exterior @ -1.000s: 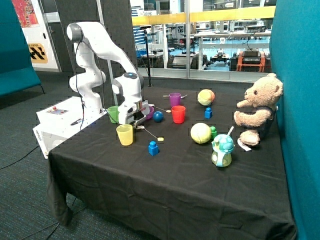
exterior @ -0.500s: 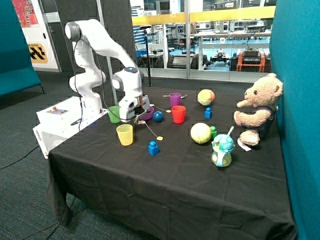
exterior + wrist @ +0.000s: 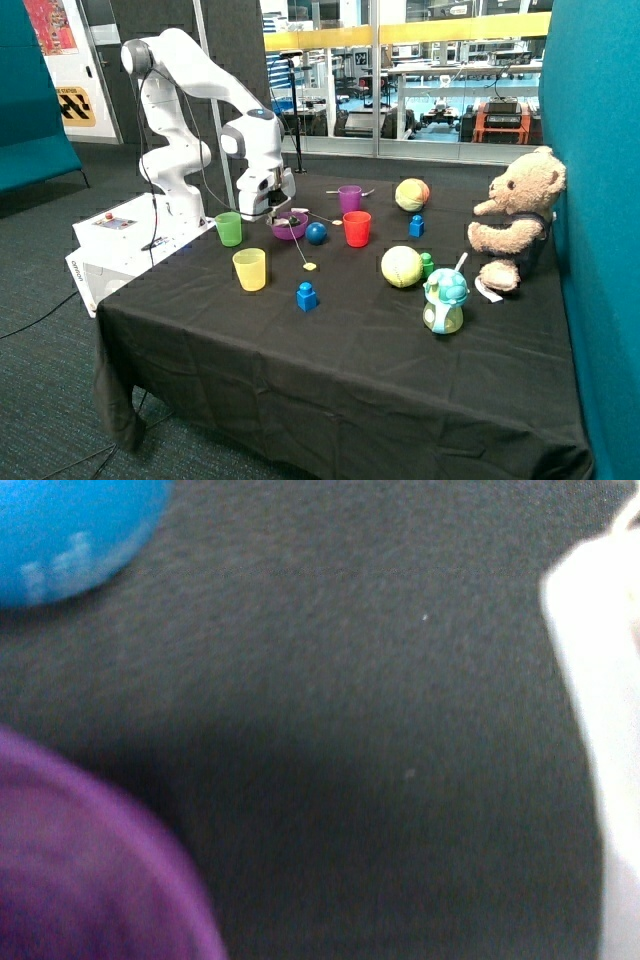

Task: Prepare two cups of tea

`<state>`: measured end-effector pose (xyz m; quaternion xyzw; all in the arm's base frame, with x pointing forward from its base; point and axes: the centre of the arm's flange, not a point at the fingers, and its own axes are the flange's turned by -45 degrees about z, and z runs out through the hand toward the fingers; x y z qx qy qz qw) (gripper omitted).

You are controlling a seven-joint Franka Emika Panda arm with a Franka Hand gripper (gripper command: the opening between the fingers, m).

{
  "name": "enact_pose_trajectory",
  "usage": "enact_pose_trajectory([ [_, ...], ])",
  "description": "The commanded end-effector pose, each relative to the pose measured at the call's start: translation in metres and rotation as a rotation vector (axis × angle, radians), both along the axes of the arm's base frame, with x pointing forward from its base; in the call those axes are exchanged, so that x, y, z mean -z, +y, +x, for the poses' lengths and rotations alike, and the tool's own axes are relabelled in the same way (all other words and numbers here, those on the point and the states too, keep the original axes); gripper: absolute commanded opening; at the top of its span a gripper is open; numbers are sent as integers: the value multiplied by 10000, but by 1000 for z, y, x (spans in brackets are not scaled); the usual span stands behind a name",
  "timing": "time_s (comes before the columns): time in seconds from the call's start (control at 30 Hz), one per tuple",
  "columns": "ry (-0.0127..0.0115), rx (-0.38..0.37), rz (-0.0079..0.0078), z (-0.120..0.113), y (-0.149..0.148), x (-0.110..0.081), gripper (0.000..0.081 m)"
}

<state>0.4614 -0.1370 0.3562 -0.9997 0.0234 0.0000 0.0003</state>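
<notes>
the outside view stands off a corner of the surface [image 3: 330, 360], raised a little and looking down across it from well back, so the whole arm [image 3: 195, 90] shows at about 10 o'clock and a glass wall lies behind at 12. the wrist view looks straight down from very near the black cloth. both views share the purple bowl [image 3: 289, 225] [image 3: 90, 870] and the blue ball [image 3: 316, 233] [image 3: 70, 525].
</notes>
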Motion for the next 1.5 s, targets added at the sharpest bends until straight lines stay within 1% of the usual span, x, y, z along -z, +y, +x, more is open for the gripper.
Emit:
enact_pose_trajectory([
  [0.0,-1,-604,-6,-21,10,-34,0],
  [0.3,-1,-1191,-6,-49,16,-36,0],
  [0.47,-1,-1498,-6,-58,17,-35,0],
  [0.6,-1,-1843,-6,-58,14,-37,0],
  [0.63,-1,-2078,-6,-56,13,-37,0],
  [0.7,-1,-2131,-6,-54,11,-38,0],
  [0.83,-1,-2563,-6,-51,7,-40,0],
  [1.0,-1,-2756,-6,-50,3,-41,0],
  [1.1,-1,-2717,-6,-53,2,-44,0],
  [1.3,-1,-2092,-6,-72,5,-53,0],
  [1.47,-1,-1183,-6,-81,7,-44,0],
])
